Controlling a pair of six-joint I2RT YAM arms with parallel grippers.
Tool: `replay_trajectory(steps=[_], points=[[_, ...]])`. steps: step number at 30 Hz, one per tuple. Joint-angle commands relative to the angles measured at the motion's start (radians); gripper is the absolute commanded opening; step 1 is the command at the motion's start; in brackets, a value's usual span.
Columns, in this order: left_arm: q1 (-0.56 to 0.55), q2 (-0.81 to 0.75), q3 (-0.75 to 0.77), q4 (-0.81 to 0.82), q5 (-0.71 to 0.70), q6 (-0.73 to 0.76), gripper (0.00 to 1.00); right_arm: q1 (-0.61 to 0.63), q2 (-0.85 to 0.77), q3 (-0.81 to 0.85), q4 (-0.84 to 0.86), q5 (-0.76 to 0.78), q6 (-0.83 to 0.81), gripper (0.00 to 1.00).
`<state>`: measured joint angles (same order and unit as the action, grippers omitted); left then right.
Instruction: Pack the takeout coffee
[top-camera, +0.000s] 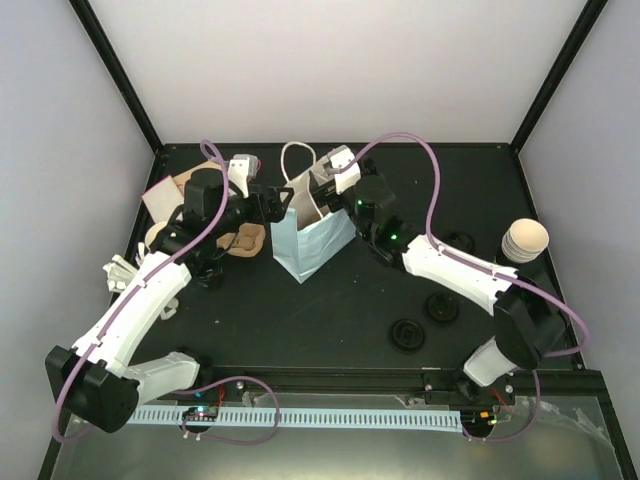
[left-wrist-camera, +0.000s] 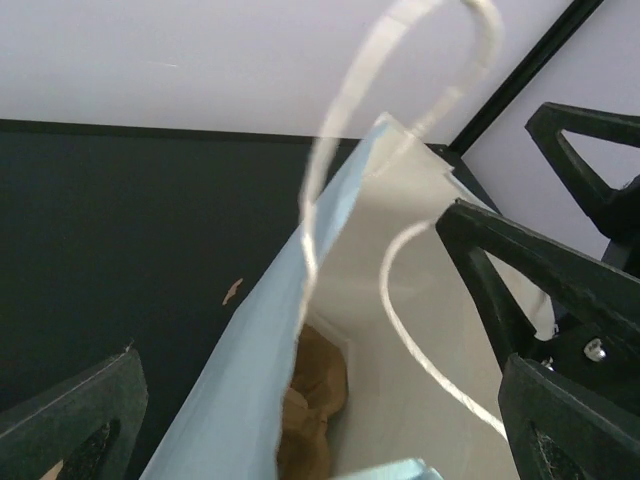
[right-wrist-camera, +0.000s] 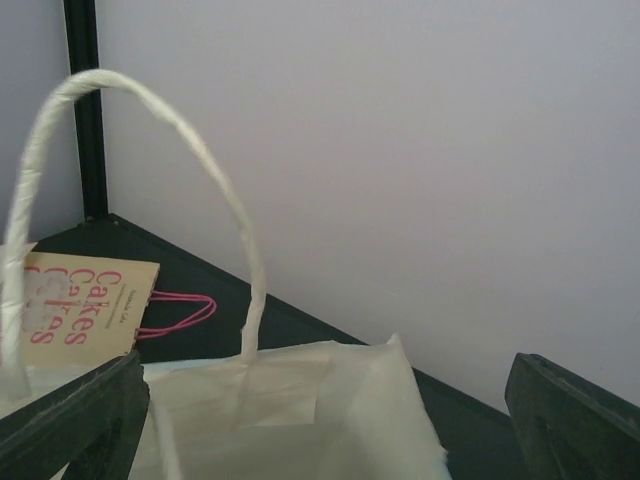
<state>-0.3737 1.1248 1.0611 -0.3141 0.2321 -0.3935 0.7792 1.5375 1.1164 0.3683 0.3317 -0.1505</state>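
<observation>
**Top view:** the light-blue paper bag (top-camera: 315, 245) stands at far centre, the left gripper (top-camera: 280, 203) and right gripper (top-camera: 322, 190) flanking its mouth, jaws of both spread wide, clamping nothing. Stacked paper cups (top-camera: 524, 240) wait at the right edge, well apart.

**Left wrist view:** brown cardboard (left-wrist-camera: 318, 385) lies inside the bag.

**Right wrist view:** a twisted paper handle (right-wrist-camera: 205, 155) arches over the rim.

We judge the bag light, thin and easily creased (best held by rim or handle, not by squeezing a wall).

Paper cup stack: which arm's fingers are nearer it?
Right. The right fingers are at the right rim of the blue bag, the paper cup stack farther right; the left fingers are at its left rim.
</observation>
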Motion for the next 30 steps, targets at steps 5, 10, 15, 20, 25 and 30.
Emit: replay_trajectory(steps=[5,10,15,20,25,30], points=[[0.018,-0.027,0.005,-0.031,0.024,0.021,0.99,0.003,-0.051,0.021,0.06,-0.003,-0.022,1.0],[0.021,-0.031,0.009,-0.054,0.036,0.063,0.99,0.003,-0.12,0.005,0.017,0.032,-0.001,1.0],[0.029,-0.058,0.02,-0.12,0.008,0.097,0.99,0.002,-0.249,-0.067,-0.032,0.049,0.073,1.0],[0.038,-0.064,0.02,-0.136,0.1,0.181,0.99,0.0,-0.371,-0.1,-0.195,0.12,0.151,1.0],[0.038,-0.029,0.055,-0.194,0.172,0.266,0.99,0.001,-0.475,-0.118,-0.394,0.132,0.242,1.0],[0.038,0.005,0.054,-0.195,0.202,0.282,0.95,0.001,-0.568,-0.175,-0.501,0.126,0.324,1.0]])
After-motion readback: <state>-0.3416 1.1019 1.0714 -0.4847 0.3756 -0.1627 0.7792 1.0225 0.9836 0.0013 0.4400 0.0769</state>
